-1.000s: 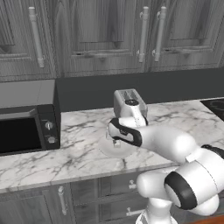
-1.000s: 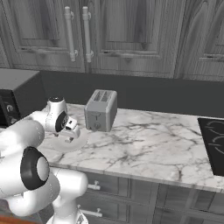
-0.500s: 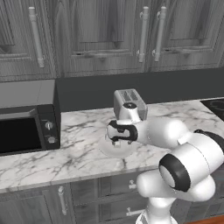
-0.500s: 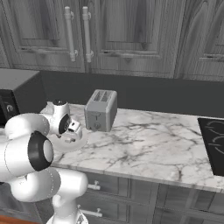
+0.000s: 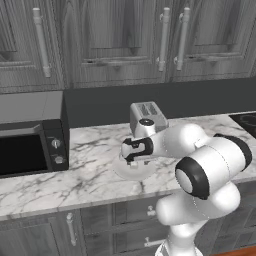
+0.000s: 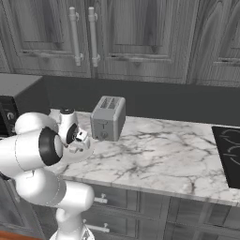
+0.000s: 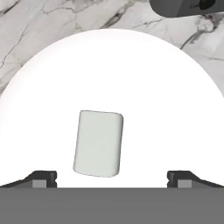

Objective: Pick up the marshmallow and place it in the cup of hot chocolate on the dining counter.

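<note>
White marble with grey veins forms the counter [image 5: 90, 175], and a round pale plate [image 7: 112, 78] lies on it. The marshmallow [image 7: 98, 143] rests on this plate — a small pale block, a little tilted in the hand view. The hand [image 7: 112, 178] hangs directly above it, and its two dark fingertips [image 7: 41, 178] stand wide apart on either side, not touching the marshmallow. A toaster [image 6: 108, 118] stands just behind the plate, and a black microwave [image 5: 31, 145] is further to the left.

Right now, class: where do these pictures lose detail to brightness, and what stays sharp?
Hand view: the plate is blown out to flat white, yet the marshmallow stays crisp-edged and greyer. Left base view: the plate keeps soft shading below the gripper.
</note>
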### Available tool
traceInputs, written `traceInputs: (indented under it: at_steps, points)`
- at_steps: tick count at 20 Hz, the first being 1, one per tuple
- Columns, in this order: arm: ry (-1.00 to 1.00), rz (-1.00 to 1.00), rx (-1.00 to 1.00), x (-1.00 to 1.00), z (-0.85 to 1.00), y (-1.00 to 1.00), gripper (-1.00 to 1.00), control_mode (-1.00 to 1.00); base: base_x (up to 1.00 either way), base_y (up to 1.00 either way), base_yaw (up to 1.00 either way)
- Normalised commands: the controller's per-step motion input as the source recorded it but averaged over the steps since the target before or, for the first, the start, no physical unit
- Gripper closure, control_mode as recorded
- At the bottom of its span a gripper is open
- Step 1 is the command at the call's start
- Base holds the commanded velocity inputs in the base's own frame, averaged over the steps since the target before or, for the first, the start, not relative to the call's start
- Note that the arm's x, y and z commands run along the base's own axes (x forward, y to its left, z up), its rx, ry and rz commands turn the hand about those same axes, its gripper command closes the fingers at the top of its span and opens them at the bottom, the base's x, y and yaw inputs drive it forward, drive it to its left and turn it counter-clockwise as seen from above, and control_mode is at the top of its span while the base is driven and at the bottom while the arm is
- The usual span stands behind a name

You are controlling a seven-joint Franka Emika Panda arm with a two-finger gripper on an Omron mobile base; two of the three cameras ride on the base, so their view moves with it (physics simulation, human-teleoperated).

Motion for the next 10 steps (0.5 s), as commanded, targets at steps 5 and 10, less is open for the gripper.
traceInputs:
  at_steps: [5, 10]
  points:
    - [0.0, 0.0, 0.0, 0.13, -0.12, 0.0, -1.0, -1.0, 0.0, 0.0, 0.0]
    - [0.0, 0.0, 0.0, 0.1, -0.17, 0.02, -1.0, -1.0, 0.0, 0.0, 0.0]
